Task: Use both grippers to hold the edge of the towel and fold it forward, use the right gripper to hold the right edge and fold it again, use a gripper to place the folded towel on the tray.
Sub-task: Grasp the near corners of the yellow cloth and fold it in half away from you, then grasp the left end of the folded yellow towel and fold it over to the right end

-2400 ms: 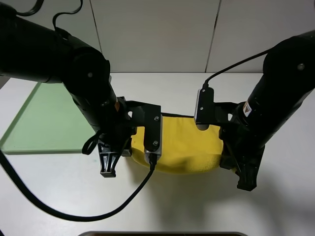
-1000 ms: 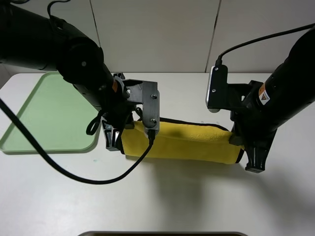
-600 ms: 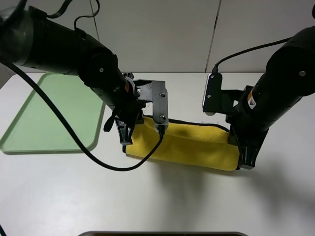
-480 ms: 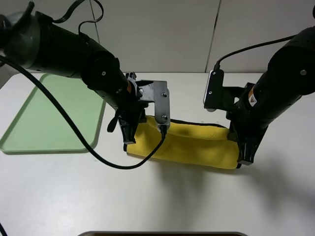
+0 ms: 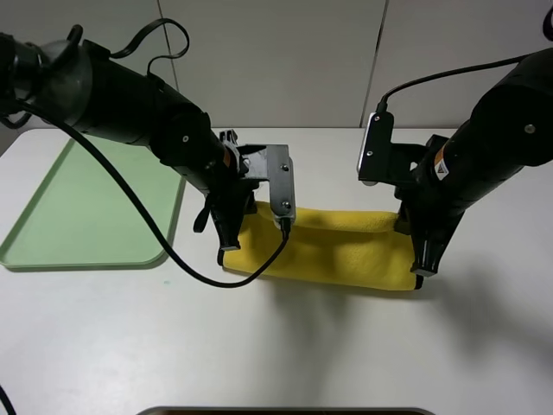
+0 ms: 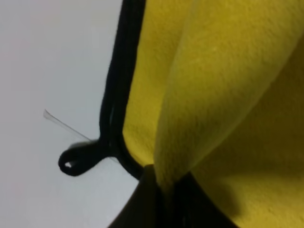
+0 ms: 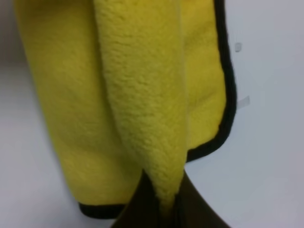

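Beside the pale-green tray (image 5: 52,216) (smooth plastic, rounded corner, low rim), the towel (image 5: 333,251) lies on the white table (image 5: 259,346) as a long bright-yellow band, doubled over on itself. Its plush pile looks nubbly up close, with thin black binding (image 6: 118,71) along one side and a small black loop (image 6: 76,159) at a corner. The left gripper (image 5: 226,249) pinches a yellow fold at one end, the right gripper (image 5: 421,266) at the other, both jaws pressed tight on the cloth.
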Robot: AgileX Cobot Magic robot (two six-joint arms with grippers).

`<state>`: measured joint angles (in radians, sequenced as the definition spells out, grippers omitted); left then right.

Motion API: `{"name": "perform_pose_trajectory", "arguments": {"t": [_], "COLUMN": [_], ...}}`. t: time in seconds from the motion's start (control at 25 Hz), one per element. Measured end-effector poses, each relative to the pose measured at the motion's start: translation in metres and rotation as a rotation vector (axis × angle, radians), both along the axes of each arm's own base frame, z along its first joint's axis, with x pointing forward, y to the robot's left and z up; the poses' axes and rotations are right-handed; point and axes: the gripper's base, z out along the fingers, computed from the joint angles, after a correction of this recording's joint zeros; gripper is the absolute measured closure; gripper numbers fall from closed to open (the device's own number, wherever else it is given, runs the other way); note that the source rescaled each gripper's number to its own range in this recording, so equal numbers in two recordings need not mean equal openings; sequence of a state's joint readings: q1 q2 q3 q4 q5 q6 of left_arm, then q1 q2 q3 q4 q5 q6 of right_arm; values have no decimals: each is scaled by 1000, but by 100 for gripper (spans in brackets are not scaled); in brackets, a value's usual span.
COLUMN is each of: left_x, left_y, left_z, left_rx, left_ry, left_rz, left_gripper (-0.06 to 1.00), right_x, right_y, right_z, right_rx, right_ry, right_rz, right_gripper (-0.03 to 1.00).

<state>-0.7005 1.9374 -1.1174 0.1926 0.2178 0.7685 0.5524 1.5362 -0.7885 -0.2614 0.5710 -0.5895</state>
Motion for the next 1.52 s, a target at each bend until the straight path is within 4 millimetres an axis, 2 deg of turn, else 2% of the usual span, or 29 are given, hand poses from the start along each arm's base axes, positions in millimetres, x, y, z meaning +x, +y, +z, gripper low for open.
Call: {"name": "perform_pose_trajectory", "arguments": {"t": [0.28, 0.4, 0.48, 0.52, 0.56, 0.6, 0.68, 0.72, 0.8, 0.88, 1.24, 1.52], "left_x": [4, 5, 4, 4, 4, 4, 4, 4, 4, 5, 4, 0], "left_y": [-5, -5, -5, -5, -4, -4, -5, -5, -6, -7, -6, -2], "left_z": [0, 0, 0, 0, 0, -1, -1, -1, -1, -1, -3, -6], "left_rx": [-54, -57, -52, -47, -45, -45, -52, -62, -84, -97, -98, -62], "left_ry": [-51, -54, -49, -44, -42, -42, -48, -57, -77, -89, -81, -20], "left_rz": [-9, -10, -9, -8, -8, -8, -9, -11, -16, -17, -11, 16], "left_gripper": [94, 87, 77, 67, 58, 44, 18, 10, 1, -3, -5, -5], "right_x": [2, 2, 2, 3, 3, 4, 6, 7, 8, 8, 5, -19], "right_y": [-1, -1, -1, -2, -2, -1, -1, 0, 0, 0, -1, -19], "right_z": [-5, -5, -5, -5, -4, -4, -3, -3, -2, -2, 2, 42], "right_rx": [-12, -15, -23, -27, -31, -30, -22, -17, -11, -5, 37, 87], "right_ry": [14, 11, 6, 3, -1, -13, -41, -51, -58, -65, -42, -51], "right_rz": [-2, 0, 8, 12, 16, 23, 25, 22, 14, 14, -79, -281], "right_gripper": [97, 95, 80, 62, 38, 21, 6, 3, -1, -2, -3, -3]}}
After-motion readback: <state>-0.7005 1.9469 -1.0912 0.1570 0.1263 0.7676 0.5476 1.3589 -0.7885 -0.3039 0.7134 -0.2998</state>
